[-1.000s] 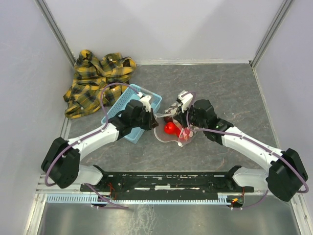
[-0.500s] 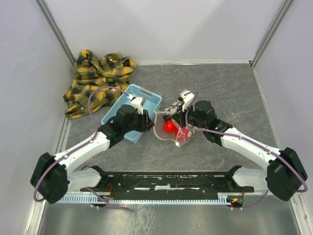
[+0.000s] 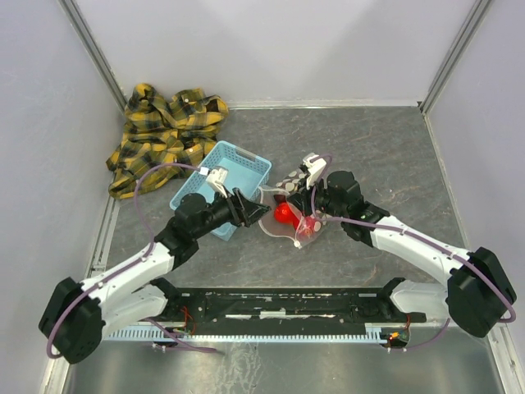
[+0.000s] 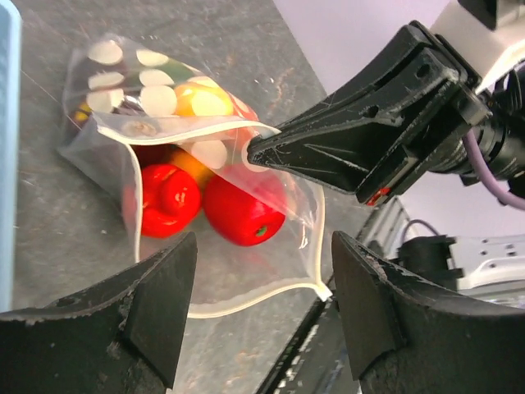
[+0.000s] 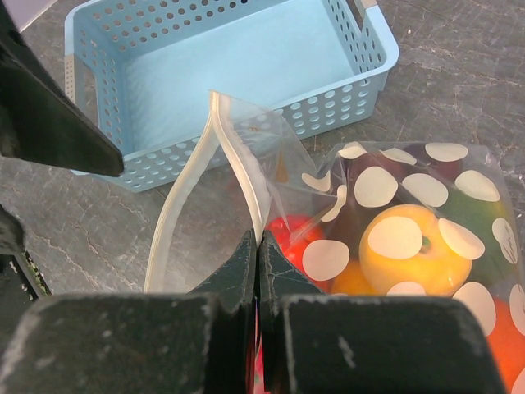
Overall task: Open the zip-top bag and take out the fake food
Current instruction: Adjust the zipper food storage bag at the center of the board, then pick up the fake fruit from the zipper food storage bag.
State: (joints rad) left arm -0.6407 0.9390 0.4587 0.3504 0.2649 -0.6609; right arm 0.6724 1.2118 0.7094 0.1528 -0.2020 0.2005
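From above we see the bag (image 3: 283, 230) lying on the table (image 3: 377, 156), at 3 o'clock from the blue basket (image 3: 238, 162), between the two arms. The right wrist view shows the right end effector (image 5: 257, 246) closed on the bag's white zip edge. The left wrist view shows the left end effector (image 4: 262, 246) open and holding nothing, with the red fruits (image 4: 242, 215) inside the bag's gaping mouth.

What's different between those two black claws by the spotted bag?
The left gripper has its fingers spread, holding nothing; the right gripper has its fingers shut on the white rim of the zip-top bag. The left gripper sits beside the blue basket; the right gripper is on the bag's other side. Both are black.
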